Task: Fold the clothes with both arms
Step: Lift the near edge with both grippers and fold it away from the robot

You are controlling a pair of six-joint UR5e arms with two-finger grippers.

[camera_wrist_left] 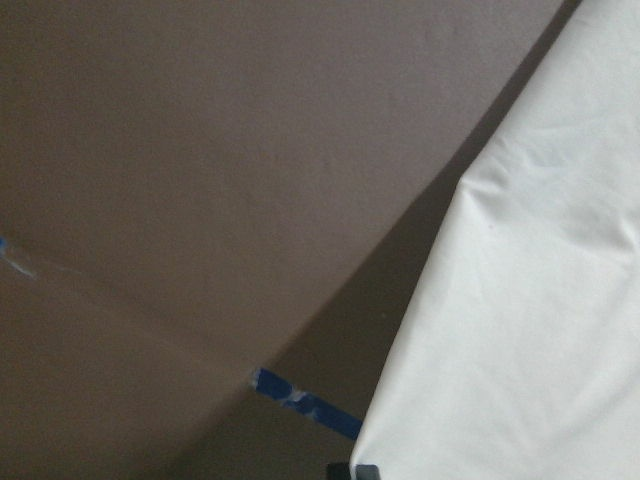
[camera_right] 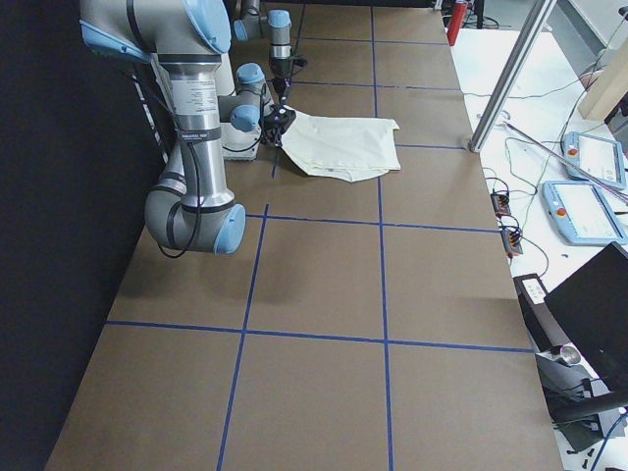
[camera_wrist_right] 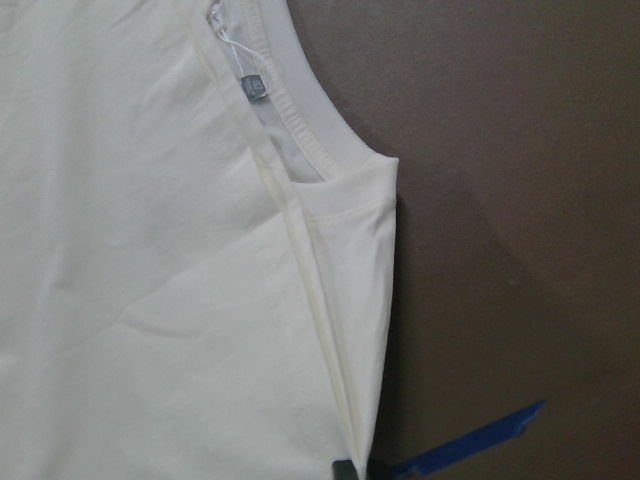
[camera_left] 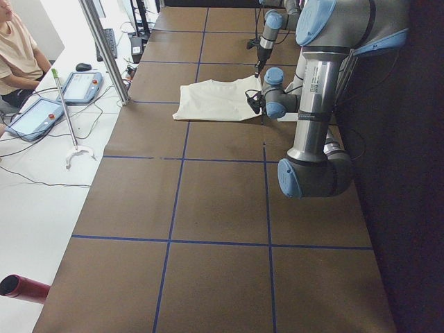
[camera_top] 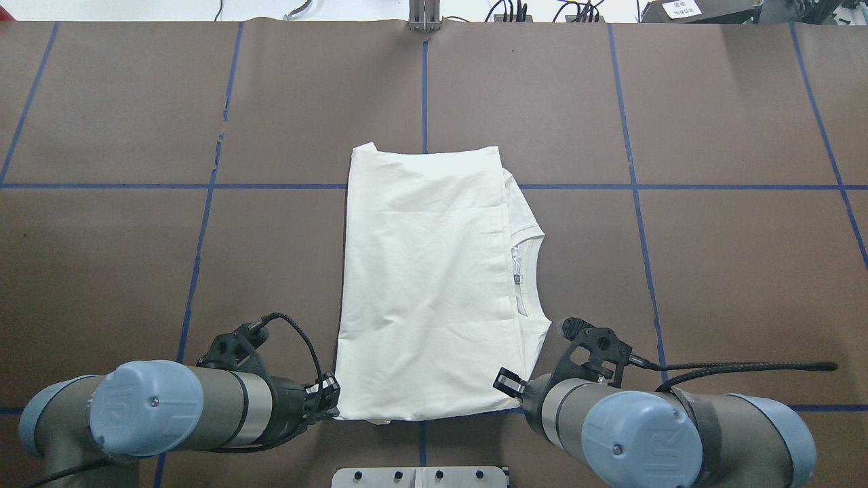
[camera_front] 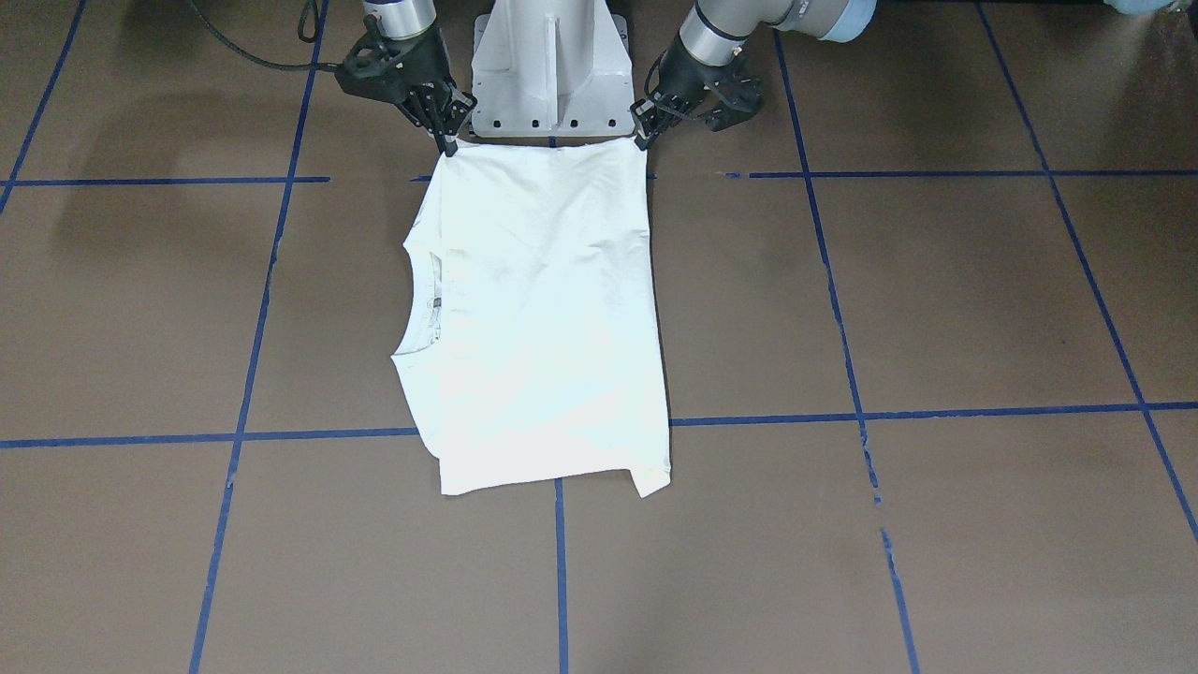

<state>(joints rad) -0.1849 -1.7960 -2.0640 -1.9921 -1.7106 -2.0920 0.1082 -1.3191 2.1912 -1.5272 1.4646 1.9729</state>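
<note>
Overhead exterior view: we see a cream shirt (camera_top: 427, 285) lying flat in the middle of the brown table (camera_top: 712, 271), already folded into a long rectangle. Its neck opening (camera_top: 536, 278) peeks out along the right side, and its near edge is just in front of the robot's white base (camera_top: 420, 476). The left claw (camera_top: 330, 400) is pinched together on the near left corner of the shirt, and the right claw (camera_top: 507, 385) is pinched together on the near right corner. The wrist views each show cloth running down into the fingertips. We judge the step in hand to be folding the near edge over toward the far edge. To do it well, both arms should rise together at the same height and keep the cloth lightly taut between them. They should carry the edge straight forward, without dragging the layers underneath, and let go only once the corners sit square on the far ones.
</note>
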